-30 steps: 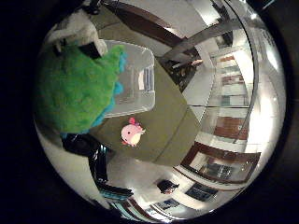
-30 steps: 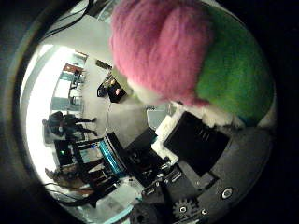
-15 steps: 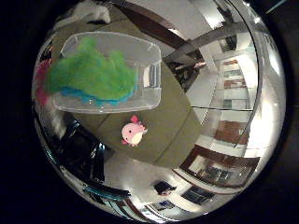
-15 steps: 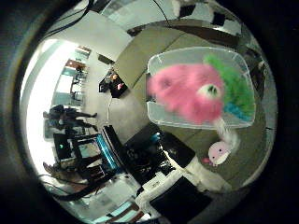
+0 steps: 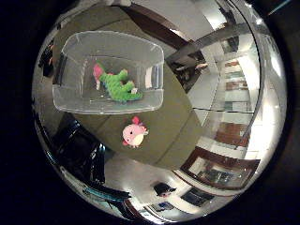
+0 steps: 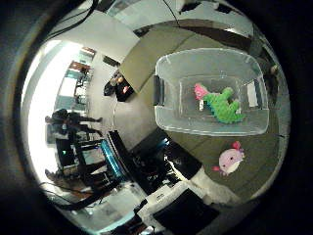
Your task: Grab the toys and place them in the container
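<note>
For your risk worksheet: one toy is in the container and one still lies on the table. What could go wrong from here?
1. The pink toy lies close to the clear container; reaching for it might knock the container's wall.
2. It looks small and round, so it could roll or slip from a grasp.
3. The green toy already lies inside the container; a second drop may land on it and bounce.

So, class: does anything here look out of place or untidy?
One thing: the round pink plush toy lies on the olive table outside the clear plastic container, while the green and pink plush toy is already inside.
</note>
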`<state>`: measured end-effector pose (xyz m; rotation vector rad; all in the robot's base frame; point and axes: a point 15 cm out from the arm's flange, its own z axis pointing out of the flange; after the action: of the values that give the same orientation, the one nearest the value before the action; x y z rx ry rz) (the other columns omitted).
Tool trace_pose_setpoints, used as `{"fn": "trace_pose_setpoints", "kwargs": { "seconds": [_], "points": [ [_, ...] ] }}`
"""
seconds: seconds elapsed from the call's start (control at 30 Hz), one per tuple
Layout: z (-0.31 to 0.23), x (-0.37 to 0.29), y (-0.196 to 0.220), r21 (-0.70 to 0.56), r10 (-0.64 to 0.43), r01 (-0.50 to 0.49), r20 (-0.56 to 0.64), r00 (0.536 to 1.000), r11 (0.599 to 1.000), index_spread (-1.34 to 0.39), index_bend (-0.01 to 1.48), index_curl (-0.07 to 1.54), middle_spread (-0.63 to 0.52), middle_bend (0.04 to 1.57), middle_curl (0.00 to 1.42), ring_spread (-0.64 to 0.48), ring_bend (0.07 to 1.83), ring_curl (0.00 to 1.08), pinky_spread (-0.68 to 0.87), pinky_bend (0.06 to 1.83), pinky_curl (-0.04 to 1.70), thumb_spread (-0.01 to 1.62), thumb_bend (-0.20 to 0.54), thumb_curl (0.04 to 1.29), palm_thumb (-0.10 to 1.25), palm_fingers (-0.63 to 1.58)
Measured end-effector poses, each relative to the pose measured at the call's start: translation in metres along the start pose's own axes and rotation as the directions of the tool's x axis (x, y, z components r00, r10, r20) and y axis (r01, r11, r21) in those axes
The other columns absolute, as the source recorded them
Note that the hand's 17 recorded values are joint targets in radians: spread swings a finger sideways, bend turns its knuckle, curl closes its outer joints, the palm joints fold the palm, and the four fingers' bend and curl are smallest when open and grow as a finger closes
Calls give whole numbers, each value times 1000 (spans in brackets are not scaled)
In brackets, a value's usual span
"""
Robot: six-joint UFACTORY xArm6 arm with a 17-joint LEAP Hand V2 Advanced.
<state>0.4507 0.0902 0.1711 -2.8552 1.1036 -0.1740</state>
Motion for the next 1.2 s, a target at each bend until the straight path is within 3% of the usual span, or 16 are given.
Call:
{"fn": "trace_pose_setpoints", "kwargs": {
  "seconds": [0.9, 1.2],
  "points": [
    [1, 0, 0, 0, 2, -2, 2, 1000, 1000, -421, 170, 292, -23, 193, 312, 59, 392, 256, 278, 710, 114, 1080, -23, 325, 605, 92],
    [0, 29, 25, -11, 41, -41, -4, 999, 999, -415, 167, 289, -36, 195, 316, 44, 393, 255, 278, 709, 77, 1080, -23, 325, 605, 128]
  ]
}}
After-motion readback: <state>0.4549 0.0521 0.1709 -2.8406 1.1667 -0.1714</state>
